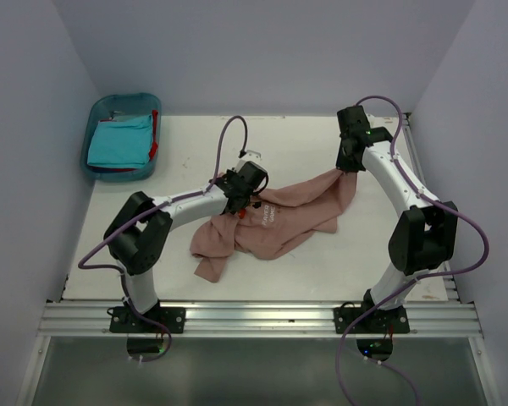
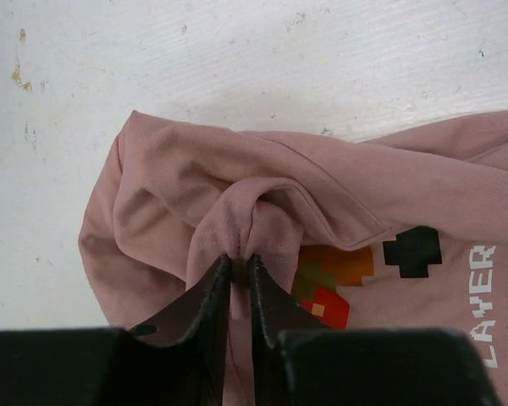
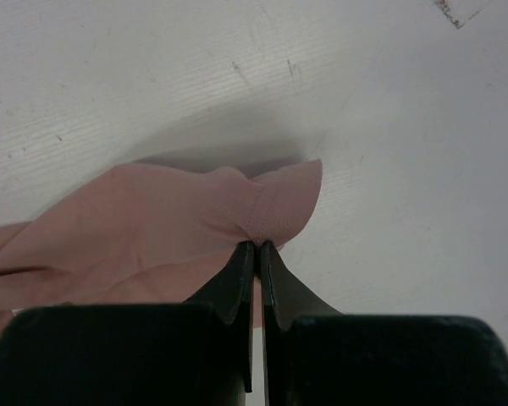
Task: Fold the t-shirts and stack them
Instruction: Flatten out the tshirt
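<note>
The dusty pink t-shirt (image 1: 275, 222) lies crumpled in the middle of the table, its pixel print and white text facing up (image 2: 347, 279). My left gripper (image 1: 241, 203) is shut on a bunched fold of the pink shirt (image 2: 237, 258) near the print. My right gripper (image 1: 345, 169) is shut on a hemmed corner of the same shirt (image 3: 279, 211) at its far right end, pulling it taut. A folded turquoise t-shirt (image 1: 118, 142) lies in the blue bin, with a red one (image 1: 155, 139) showing at its right edge.
The blue plastic bin (image 1: 96, 114) stands at the far left corner of the white table (image 1: 305, 144). Grey walls close in on the left, back and right. A metal rail (image 1: 262, 320) runs along the near edge.
</note>
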Robot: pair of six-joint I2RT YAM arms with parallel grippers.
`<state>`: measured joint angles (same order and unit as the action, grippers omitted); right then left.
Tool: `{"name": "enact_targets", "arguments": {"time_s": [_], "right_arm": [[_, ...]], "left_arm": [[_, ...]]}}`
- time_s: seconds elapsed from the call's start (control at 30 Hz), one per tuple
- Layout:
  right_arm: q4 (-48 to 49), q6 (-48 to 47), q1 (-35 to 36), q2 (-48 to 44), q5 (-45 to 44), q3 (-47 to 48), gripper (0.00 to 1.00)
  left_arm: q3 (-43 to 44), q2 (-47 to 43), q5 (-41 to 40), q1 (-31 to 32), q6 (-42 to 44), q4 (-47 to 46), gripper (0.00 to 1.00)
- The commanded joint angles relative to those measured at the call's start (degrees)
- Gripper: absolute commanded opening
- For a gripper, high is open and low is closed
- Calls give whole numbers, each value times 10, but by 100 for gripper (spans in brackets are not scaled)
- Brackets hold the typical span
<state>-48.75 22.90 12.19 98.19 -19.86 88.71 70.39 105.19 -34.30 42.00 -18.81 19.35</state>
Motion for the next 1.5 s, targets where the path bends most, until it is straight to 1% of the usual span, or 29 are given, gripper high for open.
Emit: {"name": "enact_targets", "arguments": {"time_s": [0.0,0.1,0.13,0.17,0.5,0.53,0.63,0.7,0.73,0.8,0.93,1.07,1.17,1.2,1.37,1.47], "right_arm": [[10,-5,-3,-12,7,0,0],[10,-5,-3,-12,7,0,0],[10,-5,-3,-12,7,0,0],[11,-5,-3,-12,8,0,0],[11,-4,-3,-11,7,1,0],[11,-4,-3,-11,9,1,0],[11,-2,-3,-9,10,1,0],[12,-2,-3,-11,10,0,0],[12,-2,-3,-10,10,-1,0],[11,-4,-3,-11,9,-1,0],[11,-4,-3,-12,7,0,0],[10,-4,-3,-12,-1,-1,0],[11,-1,-3,-14,-8,-1,0],[11,0,-3,-13,-8,0,0],[13,3,-3,-20,-14,2,0],[16,4,-3,-30,-20,2,0]], "left_arm": [[-3,4,0,-5,4,-36,15],[-1,-2,-1,-5,2,-33,6],[-1,-2,-1,-5,1,-29,1],[0,-6,-2,-4,0,-27,0],[33,-64,-9,-3,-9,35,0],[34,-73,-9,-3,-11,41,3],[33,-83,-8,-3,-12,43,8],[33,-84,-10,-3,-15,45,9],[34,-85,-10,-3,-17,48,8],[34,-89,-12,-3,-21,49,0],[40,-114,-17,-3,-25,59,0],[71,-159,-53,-3,-35,92,0],[121,-200,-110,-3,-26,115,0],[134,-216,-118,-3,-15,120,0],[212,-234,-162,-3,13,171,0],[228,-241,-182,-3,33,183,0]]}}
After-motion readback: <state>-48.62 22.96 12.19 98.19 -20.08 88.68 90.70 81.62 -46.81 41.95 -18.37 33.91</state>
